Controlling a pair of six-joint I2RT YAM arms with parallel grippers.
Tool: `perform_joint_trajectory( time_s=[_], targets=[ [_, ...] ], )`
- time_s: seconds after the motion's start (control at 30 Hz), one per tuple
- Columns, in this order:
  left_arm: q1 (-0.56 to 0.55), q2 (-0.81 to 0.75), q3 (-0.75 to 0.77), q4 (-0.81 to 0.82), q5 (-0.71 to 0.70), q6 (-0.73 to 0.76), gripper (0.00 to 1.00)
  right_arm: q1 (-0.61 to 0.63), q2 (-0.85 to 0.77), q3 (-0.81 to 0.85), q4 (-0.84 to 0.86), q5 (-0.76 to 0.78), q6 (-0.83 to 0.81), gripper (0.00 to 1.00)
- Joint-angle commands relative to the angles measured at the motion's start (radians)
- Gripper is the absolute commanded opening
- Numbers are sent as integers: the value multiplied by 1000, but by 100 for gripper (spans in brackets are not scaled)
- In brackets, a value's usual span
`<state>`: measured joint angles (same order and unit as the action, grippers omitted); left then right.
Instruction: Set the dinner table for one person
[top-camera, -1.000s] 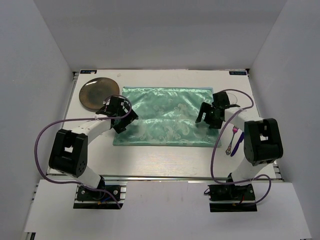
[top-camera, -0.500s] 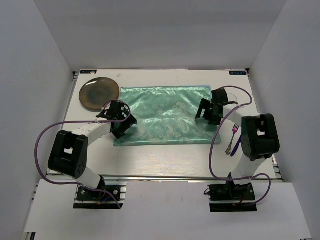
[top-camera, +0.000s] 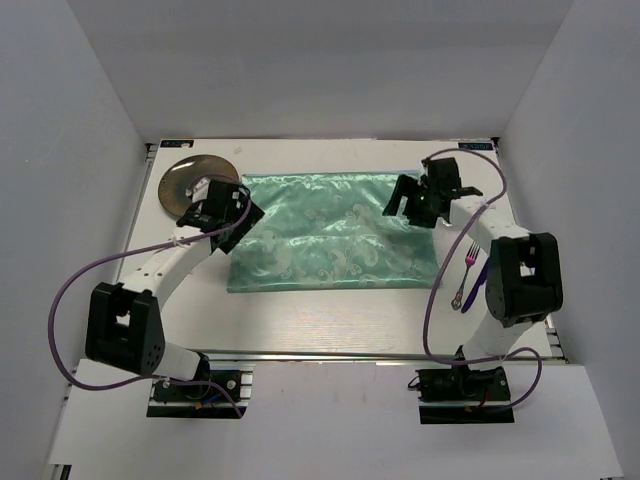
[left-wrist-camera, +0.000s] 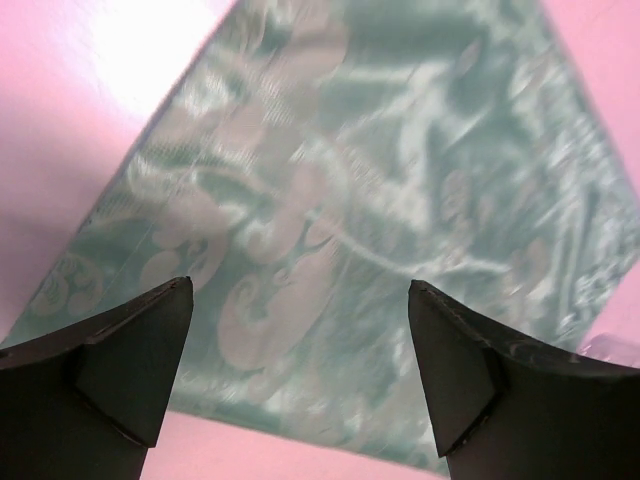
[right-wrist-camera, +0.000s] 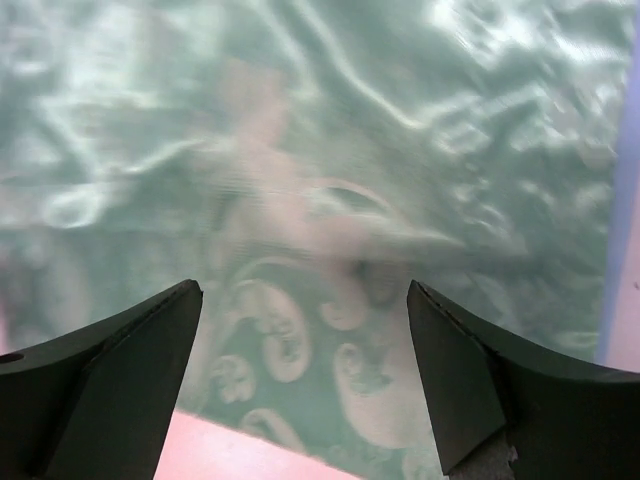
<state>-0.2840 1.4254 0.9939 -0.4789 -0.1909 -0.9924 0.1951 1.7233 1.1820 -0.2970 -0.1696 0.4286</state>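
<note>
Centrally, glossy rectangular mat (top-camera: 330, 232) covers matte dinner table (top-camera: 330, 318).

Overhead view bright, even, sharp. Wrist views motion-blurred, pink-tinted; glare on cloth mat (left-wrist-camera: 340, 230).

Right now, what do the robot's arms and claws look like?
The left arm and right arm are white tubes with chunky black joints. A purple cable loops along each. The left gripper and right gripper each have two dark, wedge-shaped fingers.
</note>
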Motion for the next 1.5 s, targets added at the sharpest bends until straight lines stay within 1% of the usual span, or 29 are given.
perform_joint_trajectory(
  time_s=[0.0,0.03,0.07,0.1,0.13,0.17,0.23,0.27,0.3,0.33,0.37,0.43,0.47,0.6,0.63,0.7,0.83,0.87,0.97,1.0,1.03,1.07,1.13,1.2,1.23,1.27,1.3,1.4,1.47],
  targets=[
    [38,-52,52,-40,-136,-57,98,23,-170,62,5,-145,-65,89],
    [51,-59,55,-32,-166,-69,98,27,-206,54,10,-228,-70,89],
    [65,-62,60,-36,-189,-115,98,30,-241,9,51,-290,-74,89],
    [95,-65,60,-32,-206,-132,98,36,-331,-24,83,-350,-70,89],
    [114,-68,55,-24,-219,-152,98,43,-381,-62,120,-454,-27,89],
    [135,-68,42,-17,-217,-204,98,44,-484,-146,222,-512,4,89],
    [199,-60,19,25,-199,-235,98,50,-583,-224,336,-650,109,89],
    [224,-54,2,67,-184,-279,98,55,-672,-284,376,-678,139,89],
    [250,-46,-50,113,-155,-288,98,58,-712,-301,416,-709,163,89],
    [299,-22,-78,223,-83,-302,98,64,-753,-312,418,-723,185,89],
    [319,-7,-124,282,-59,-302,98,70,-810,-323,415,-735,185,89],
    [359,51,-143,386,-15,-308,98,72,-866,-337,388,-772,183,89],
    [370,73,-143,402,-13,-311,98,72,-914,-347,386,-780,193,89],
    [411,154,-126,430,-2,-316,97,72,-978,-397,384,-829,211,89],
    [411,165,-129,465,-7,-312,97,75,-982,-401,387,-835,210,89],
    [430,214,-133,554,7,-298,92,72,-998,-416,412,-854,208,89],
    [456,332,-72,554,44,-288,87,72,-996,-452,434,-867,191,89],
    [465,375,-64,562,53,-288,84,70,-993,-459,437,-867,190,89],
    [485,423,-52,579,68,-290,78,72,-981,-486,475,-870,208,89],
    [485,447,-48,579,67,-290,72,72,-978,-489,476,-869,208,89],
    [485,454,-49,570,64,-295,68,73,-970,-490,476,-866,203,89],
    [494,460,-51,571,53,-298,56,73,-963,-490,478,-860,196,89],
    [494,463,-66,577,53,-301,41,70,-944,-486,478,-854,196,89],
    [503,466,-78,583,56,-311,32,70,-926,-479,478,-854,196,89],
    [503,469,-96,592,60,-315,32,72,-923,-475,483,-851,197,89],
    [503,472,-104,612,67,-319,28,70,-921,-473,484,-847,202,89],
    [514,475,-112,620,80,-321,18,70,-924,-472,486,-846,205,89],
    [534,483,-129,651,122,-327,0,69,-938,-458,466,-837,196,89],
    [545,477,-141,689,157,-331,0,67,-949,-443,432,-826,187,89]
  ],
)
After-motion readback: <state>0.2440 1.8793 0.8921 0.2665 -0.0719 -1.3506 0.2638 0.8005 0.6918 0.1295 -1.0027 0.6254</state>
